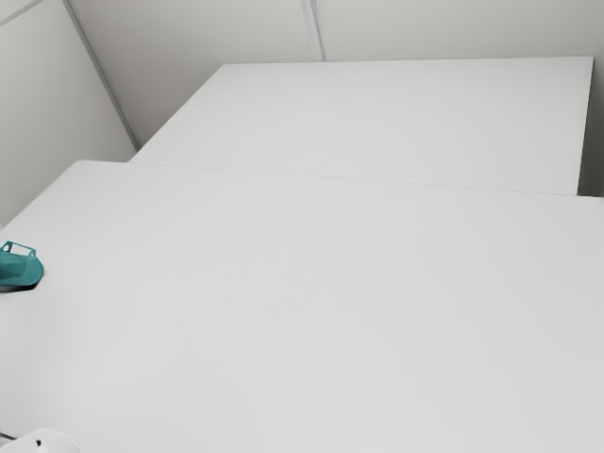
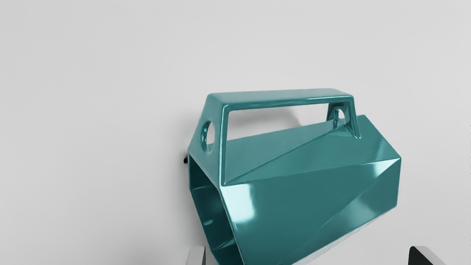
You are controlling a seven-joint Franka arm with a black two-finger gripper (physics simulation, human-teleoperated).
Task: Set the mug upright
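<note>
At the exterior view's left edge the teal faceted mug (image 1: 19, 269) lies on its side on the white table, partly cut off by the frame. The wrist view has the mug (image 2: 312, 195) close up, its angular handle raised from its upper side and its dark hollow mouth facing sideways. My gripper (image 2: 307, 255) is open, its two fingertips far apart at the bottom edge, with part of the mug's body appearing between them. Contact between fingers and mug cannot be made out.
The white tabletop (image 1: 311, 311) stretches across the exterior view, with a second white surface (image 1: 377, 118) behind it. A rounded white part (image 1: 47, 442) sits in the exterior view's lower left corner. Beside the mug's rim is a small black thing (image 2: 185, 160).
</note>
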